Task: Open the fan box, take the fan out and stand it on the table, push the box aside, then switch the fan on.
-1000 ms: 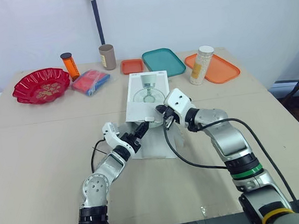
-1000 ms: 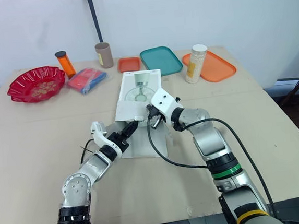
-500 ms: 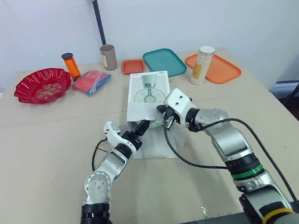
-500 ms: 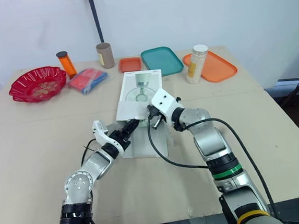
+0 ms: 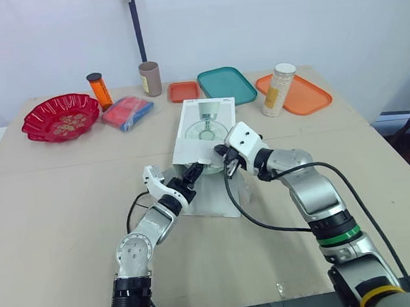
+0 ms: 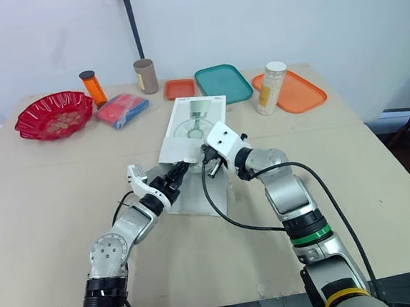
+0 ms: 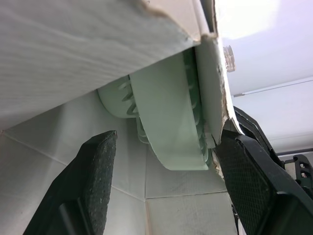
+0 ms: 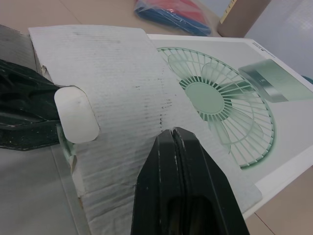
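A beige table (image 5: pixel 52 210) stands before a white wall, and the box (image 5: pixel 206 121) lies near its middle. The left gripper (image 5: pixel 192 175) is inside the near mouth of the box with its jaws apart, one finger (image 7: pixel 95 181) on each side of the pale green fan (image 7: pixel 166 122), which lies inside the box under the flap; I cannot tell if the pads touch it. The right gripper (image 8: pixel 183 186) has its jaws together, and its tip rests on the raised flap (image 8: pixel 122 98) at the near right corner of the box. Beyond the box are a small orange tray (image 5: pixel 183 91) and a teal tray (image 5: pixel 226 85). Beyond it to the left are a cup (image 5: pixel 149 78), an orange bottle (image 5: pixel 99 89), a blue packet (image 5: pixel 125 111) and a red bowl (image 5: pixel 60 117). Beyond it to the right a white bottle (image 5: pixel 280 88) stands just in front of an orange tray (image 5: pixel 307 94). In my judgement the fan could catch on the torn edge of the mouth, so a pull may drag the whole light box. The smooth round rim may also slip from a closing grip. If the right tip slides off, the flap may fall onto the left fingers.
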Robot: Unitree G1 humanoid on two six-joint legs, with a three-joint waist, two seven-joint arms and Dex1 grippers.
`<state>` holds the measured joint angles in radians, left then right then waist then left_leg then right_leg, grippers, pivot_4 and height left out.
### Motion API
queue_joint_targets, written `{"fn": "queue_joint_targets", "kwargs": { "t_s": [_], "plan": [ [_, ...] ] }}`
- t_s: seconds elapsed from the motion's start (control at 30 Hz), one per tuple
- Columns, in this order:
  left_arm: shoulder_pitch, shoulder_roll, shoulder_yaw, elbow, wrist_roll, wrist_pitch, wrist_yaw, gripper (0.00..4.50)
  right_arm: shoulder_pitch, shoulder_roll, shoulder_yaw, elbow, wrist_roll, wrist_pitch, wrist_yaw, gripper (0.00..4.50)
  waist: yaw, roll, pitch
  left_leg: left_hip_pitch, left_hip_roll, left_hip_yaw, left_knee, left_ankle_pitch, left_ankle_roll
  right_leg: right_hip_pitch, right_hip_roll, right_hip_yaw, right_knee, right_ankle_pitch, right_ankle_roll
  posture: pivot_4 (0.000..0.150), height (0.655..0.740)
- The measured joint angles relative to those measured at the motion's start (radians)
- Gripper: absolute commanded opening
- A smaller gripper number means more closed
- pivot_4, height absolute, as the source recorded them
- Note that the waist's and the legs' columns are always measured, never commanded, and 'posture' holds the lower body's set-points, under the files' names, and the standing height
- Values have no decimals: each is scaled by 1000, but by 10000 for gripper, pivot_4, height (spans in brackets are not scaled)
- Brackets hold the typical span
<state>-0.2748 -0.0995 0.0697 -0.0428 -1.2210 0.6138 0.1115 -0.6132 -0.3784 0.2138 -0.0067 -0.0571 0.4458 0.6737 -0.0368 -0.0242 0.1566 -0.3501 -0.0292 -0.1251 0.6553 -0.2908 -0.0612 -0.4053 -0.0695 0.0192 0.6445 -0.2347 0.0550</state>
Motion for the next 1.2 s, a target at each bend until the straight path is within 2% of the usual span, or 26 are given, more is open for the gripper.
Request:
{"fn": "queue_joint_targets", "kwargs": {
  "t_s": [0.03, 0.13, 0.57, 0.67, 0.97, 1.2],
  "plan": [
    [0, 0, -1, 1, -1, -1, 0, 29195, 0, 0, 0, 0, 0, 1, 0, 0, 0, 0, 0, 0, 0, 0, 0, 0, 0, 0, 0, 0, 0, 0, 0, 1500, 7400],
    [-2, 0, -7, 4, -21, -7, -1, 19756, -1, -1, 0, 0, -1, 2, 1, 0, 1, 0, 0, 0, 0, 0, 0, 0, 0, 0, 0, 0, 0, 0, 0, 1500, 7400],
    [7, 0, -15, 1, -50, -18, 30, 19756, -2, -2, 1, 0, -4, 4, 3, 0, 3, 1, 0, 0, 0, 0, 0, 0, 0, 0, 0, 0, -1, 0, 0, 1500, 7400],
    [10, 0, -16, -1, -55, -18, 33, 13611, -2, -2, 1, 0, -4, 4, 5, 0, 3, 1, 0, 0, 0, 0, 0, 0, 0, 0, 0, 0, -1, 0, 0, 1500, 7400],
    [30, 3, -21, -36, -98, -11, 76, 13611, -2, 0, 2, -10, -5, 10, 10, 0, 2, 1, -1, 0, 0, 0, -1, 0, -1, 0, 0, 0, -2, 0, 1, 1500, 7400],
    [130, 22, -51, -136, -175, 17, 121, 13611, -2, 11, 9, -14, -5, 11, 11, 0, -1, 1, -1, 0, 2, 0, -1, -1, -2, 0, 1, 1, -3, -1, 1, 1500, 7400]
  ]
}}
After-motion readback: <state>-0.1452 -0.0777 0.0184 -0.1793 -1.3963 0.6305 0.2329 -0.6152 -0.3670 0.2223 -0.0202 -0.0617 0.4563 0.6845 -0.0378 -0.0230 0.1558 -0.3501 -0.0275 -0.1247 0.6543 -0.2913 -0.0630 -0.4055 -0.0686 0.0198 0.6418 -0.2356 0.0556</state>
